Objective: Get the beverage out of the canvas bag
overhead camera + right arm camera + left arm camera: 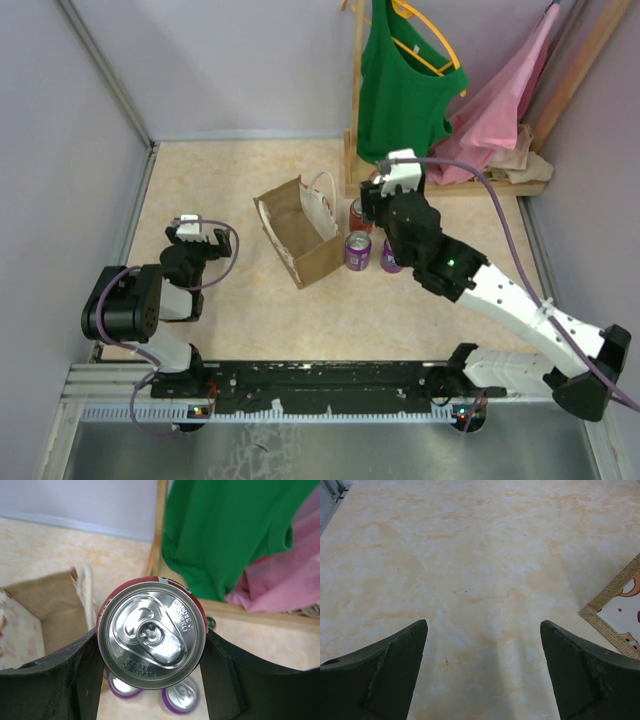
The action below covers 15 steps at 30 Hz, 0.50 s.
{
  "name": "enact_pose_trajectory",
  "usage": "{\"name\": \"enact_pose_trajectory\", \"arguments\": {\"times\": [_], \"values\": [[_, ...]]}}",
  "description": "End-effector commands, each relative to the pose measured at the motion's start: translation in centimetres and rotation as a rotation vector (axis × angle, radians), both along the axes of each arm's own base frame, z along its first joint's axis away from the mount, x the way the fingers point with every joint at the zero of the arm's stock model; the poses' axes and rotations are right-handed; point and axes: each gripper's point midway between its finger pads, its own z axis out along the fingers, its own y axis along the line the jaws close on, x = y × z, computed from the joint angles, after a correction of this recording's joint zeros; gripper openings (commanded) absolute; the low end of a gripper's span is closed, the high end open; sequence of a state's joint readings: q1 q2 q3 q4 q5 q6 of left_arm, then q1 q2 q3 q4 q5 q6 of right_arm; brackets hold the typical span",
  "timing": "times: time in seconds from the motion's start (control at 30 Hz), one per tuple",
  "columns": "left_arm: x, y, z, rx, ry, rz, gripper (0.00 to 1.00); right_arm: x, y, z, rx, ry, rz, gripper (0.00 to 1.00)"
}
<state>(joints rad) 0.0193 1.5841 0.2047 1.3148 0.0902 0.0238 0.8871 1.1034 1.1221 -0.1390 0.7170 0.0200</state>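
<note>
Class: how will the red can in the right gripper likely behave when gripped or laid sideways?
The red can looks unopened, so it is probably full, stiff and heavy for its size. Its smooth round wall could slip in the right gripper, and it would likely roll if laid sideways.

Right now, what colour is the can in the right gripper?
Red can, silver top; clearest in right wrist view.

Wide overhead, close wrists; all share canvas bag (312, 260).

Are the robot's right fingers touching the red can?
Touching. The right wrist view shows both fingers pressed against the red can on its sides, no gap.
</note>
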Motion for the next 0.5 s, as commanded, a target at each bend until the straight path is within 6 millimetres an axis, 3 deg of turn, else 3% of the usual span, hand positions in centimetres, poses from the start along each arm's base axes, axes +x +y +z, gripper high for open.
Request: {"name": "enact_pose_trajectory", "arguments": {"times": [0.0,0.23,0.47], "values": [[0.4,-0.1,0.4,0.005,-0.017,-0.009,1.0,-2.0,-3.4,-0.9,0.066,0.02,-0.071,0.0],[0.4,-0.2,0.5,0.005,-0.018,-0.009,1.0,-4.9,-5.5,-5.6,0.103,0.137,-0.063,0.0],[0.4,-0.1,0.5,0.005,-0.018,-0.008,1.0,-7.2,-4.1,-12.6,0.147,0.316,0.024,0.0]]}}
